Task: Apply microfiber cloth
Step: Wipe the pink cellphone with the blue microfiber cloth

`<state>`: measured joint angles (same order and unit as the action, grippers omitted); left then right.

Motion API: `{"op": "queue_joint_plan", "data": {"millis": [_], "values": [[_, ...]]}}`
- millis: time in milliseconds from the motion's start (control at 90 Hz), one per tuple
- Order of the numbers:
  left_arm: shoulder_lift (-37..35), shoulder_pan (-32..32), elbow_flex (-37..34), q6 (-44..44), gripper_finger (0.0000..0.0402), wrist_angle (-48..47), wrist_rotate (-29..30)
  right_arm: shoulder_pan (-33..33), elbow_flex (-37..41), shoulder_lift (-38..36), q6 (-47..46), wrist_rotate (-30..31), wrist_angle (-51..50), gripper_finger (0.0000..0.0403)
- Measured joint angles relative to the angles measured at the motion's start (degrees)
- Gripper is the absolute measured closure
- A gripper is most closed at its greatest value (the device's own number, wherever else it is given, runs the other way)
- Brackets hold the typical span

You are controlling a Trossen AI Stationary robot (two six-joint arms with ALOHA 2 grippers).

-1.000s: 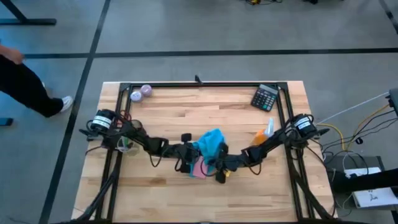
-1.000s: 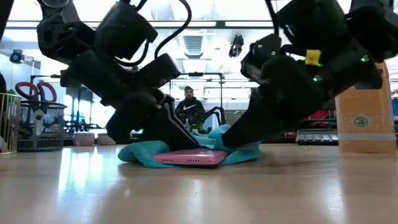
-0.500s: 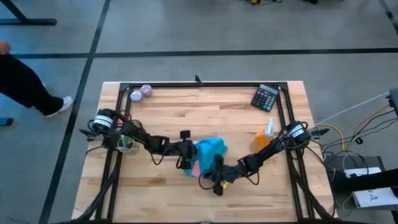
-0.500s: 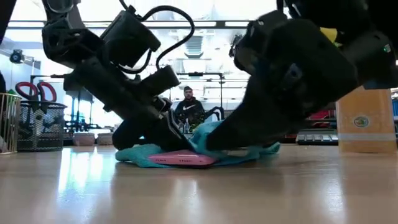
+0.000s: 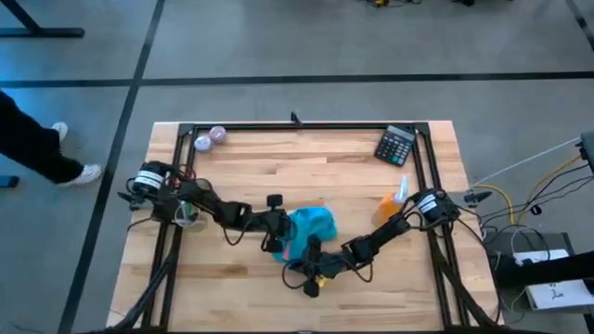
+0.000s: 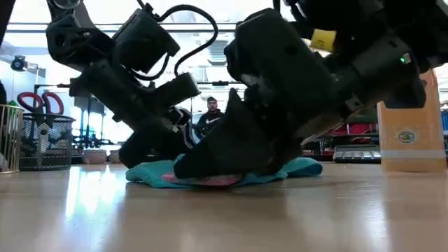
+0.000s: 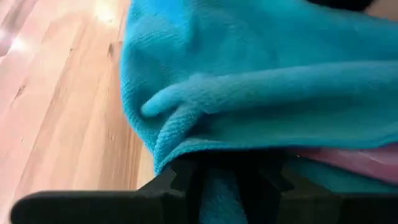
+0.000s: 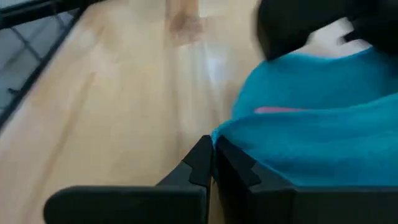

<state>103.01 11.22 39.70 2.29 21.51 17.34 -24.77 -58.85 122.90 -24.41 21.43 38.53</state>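
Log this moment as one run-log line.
left claw: shut on microfiber cloth | right claw: shut, at cloth's near edge | cloth: draped over pink item | table: wood

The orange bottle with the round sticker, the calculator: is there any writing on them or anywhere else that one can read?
None reads.
Orange spray bottle, low view: a round green-and-white sticker, its print too blurred to read.
Black calculator, high view: keys too small to make out.
Orange spray bottle, high view: no label visible.
Teal-blue microfiber cloth and the pink flat thing under it: no writing visible.
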Motion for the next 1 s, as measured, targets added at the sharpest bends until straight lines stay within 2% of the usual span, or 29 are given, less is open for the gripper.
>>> {"op": "queue_joint_plan", "data": {"millis": [89,278,556,678,856,1000], "values": [[-0.5,0.1,0.0,0.2,0.0327,-0.4,-0.2,0.6,0.0,-0.7,0.8,1.3,-0.4,0.0403],[-0.6,0.1,-0.1,0.2,0.0327,-0.7,-0.4,2.2,-0.2,1.0,-1.1,-1.2,-0.7,0.0403],[-0.7,0.1,-0.1,0.0,0.0327,-1.2,-0.3,4.2,-1.9,2.0,-1.2,-1.6,-2.0,0.0403],[-0.8,0.1,-0.1,-0.4,0.0327,-1.8,-0.1,5.3,-1.9,1.9,-1.2,0.7,-3.6,0.0403],[-0.8,0.1,0.0,-0.4,0.0327,-2.1,-0.2,5.8,-1.3,1.9,1.2,8.5,-5.3,0.0403],[-0.8,0.1,0.0,-0.4,0.0327,-2.2,-0.2,5.7,-0.7,1.0,3.8,10.4,-5.9,0.0403]]}}
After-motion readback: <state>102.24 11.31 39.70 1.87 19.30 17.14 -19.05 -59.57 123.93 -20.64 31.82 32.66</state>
